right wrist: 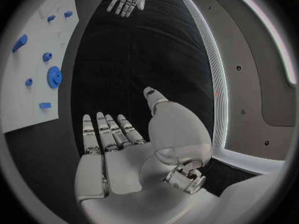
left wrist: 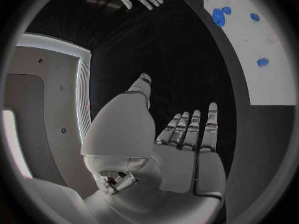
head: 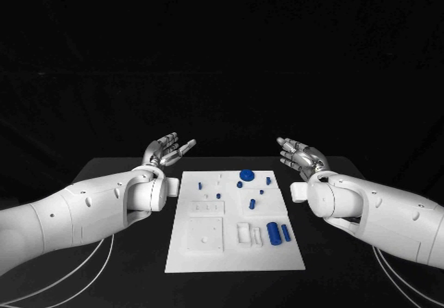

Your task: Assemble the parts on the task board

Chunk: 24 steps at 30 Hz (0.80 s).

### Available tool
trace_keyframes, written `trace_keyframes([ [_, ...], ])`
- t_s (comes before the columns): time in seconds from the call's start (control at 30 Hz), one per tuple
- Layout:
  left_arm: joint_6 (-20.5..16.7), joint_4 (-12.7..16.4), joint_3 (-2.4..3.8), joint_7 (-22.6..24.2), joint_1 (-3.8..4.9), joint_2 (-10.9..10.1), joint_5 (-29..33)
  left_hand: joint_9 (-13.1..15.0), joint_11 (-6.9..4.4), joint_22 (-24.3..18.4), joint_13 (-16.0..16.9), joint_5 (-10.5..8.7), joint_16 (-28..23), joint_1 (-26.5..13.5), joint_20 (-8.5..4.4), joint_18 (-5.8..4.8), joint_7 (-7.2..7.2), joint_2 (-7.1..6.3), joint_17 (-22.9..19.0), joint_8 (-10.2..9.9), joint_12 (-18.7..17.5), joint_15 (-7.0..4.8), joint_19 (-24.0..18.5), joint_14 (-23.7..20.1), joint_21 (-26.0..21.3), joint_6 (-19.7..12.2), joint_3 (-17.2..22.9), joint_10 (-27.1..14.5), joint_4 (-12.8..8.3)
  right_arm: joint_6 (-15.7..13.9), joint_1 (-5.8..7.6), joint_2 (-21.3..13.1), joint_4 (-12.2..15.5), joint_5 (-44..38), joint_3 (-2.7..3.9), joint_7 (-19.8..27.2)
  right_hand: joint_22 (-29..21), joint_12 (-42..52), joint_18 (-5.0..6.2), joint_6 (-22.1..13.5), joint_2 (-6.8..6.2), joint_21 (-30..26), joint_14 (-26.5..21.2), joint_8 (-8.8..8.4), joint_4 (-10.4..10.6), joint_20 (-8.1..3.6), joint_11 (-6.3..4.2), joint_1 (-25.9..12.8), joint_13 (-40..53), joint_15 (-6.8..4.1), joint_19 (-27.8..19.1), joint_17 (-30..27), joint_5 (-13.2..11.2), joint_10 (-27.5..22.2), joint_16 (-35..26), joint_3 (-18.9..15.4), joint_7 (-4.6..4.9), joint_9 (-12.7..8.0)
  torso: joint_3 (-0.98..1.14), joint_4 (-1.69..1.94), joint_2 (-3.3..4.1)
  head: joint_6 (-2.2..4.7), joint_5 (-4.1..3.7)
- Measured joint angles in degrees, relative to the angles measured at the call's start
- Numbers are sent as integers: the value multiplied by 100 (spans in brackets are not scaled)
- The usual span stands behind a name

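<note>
Task board (head: pixel 231 256): white plate laid at the middle of the black counter (head: pixel 111 170). Blue parts are spread over its far and right portions, among them a gear (head: pixel 247 174) and a cylinder (head: pixel 274 232). Gear teeth (right wrist: pixel 54 77) are resolved in the right wrist view. Left hand (head: pixel 169 151) and right hand (head: pixel 301 156): raised at either side of the board's far end, fingers apart, nothing held; palms are seen in the wrist views.
</note>
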Motion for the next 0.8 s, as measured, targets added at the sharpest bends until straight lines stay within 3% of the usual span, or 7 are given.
trace_keyframes([
  [0.17,296,-351,-139,-179,170,123,16,6,46,16,8,40,23,273,51,90,15,-55,11,0,23,18,113,102,26,49,8,81,73,707,44,66,-374,-152,78,-529,2,0,-1,104,6,21,64,0,-169,38,27,183,7,16,60,6,124,96,23,37,0,6,-4,-3,-1,-2,1],
  [0.4,502,-434,-165,-321,208,152,31,13,68,18,8,40,23,282,41,89,65,-46,21,23,23,41,164,274,46,151,12,103,68,1340,72,103,-594,-309,120,-996,8,22,0,240,8,21,222,23,-540,38,44,413,15,51,142,15,235,250,23,45,11,14,-4,-3,-1,-2,1],
  [0.5,564,-329,-162,-358,214,73,57,19,107,32,14,40,61,207,50,90,111,55,39,24,23,71,264,593,107,280,54,228,-105,1439,115,131,-833,-622,119,-1063,23,23,1,462,-3,59,455,34,-741,8,70,556,27,90,298,27,255,499,36,63,21,25,-5,8,16,-35,41],
  [0.6,604,-290,-162,-381,214,27,84,27,172,74,33,40,90,61,-22,90,148,246,76,23,51,141,681,1326,298,431,67,542,-459,1450,146,146,-969,-975,125,-1109,52,49,1,854,-48,117,952,45,-944,-66,90,642,50,120,664,51,347,905,59,107,46,47,-9,15,32,-52,70],
  [0.7,639,-257,-162,-390,214,19,100,63,264,130,60,40,157,-50,-187,89,228,479,107,73,62,164,1197,2048,557,1019,28,1150,-786,1449,154,216,-1075,-1395,127,-1147,84,82,0,1413,-55,210,1686,67,-1140,-180,57,650,79,87,1217,83,434,1503,101,208,106,70,-14,25,40,-63,81],
  [0.73,649,-250,-162,-391,214,18,102,75,280,148,72,40,180,-83,-268,59,243,530,117,77,62,169,1315,2357,634,1202,1,1364,-869,1447,157,242,-1115,-1550,132,-1154,99,89,0,1649,-79,247,1938,89,-1190,-228,32,674,88,56,1451,94,435,1759,102,258,134,82,-14,28,41,-66,84],
  [0.8,674,-242,-162,-391,215,12,107,96,320,174,91,40,201,-143,-475,-158,292,673,134,107,107,155,1560,2974,802,1680,-92,1947,-1066,1439,167,309,-1225,-1962,146,-1160,138,112,1,2207,-78,375,2534,117,-1310,-363,-47,673,107,-48,2027,125,435,2339,159,377,132,109,-22,34,41,-72,96],
])
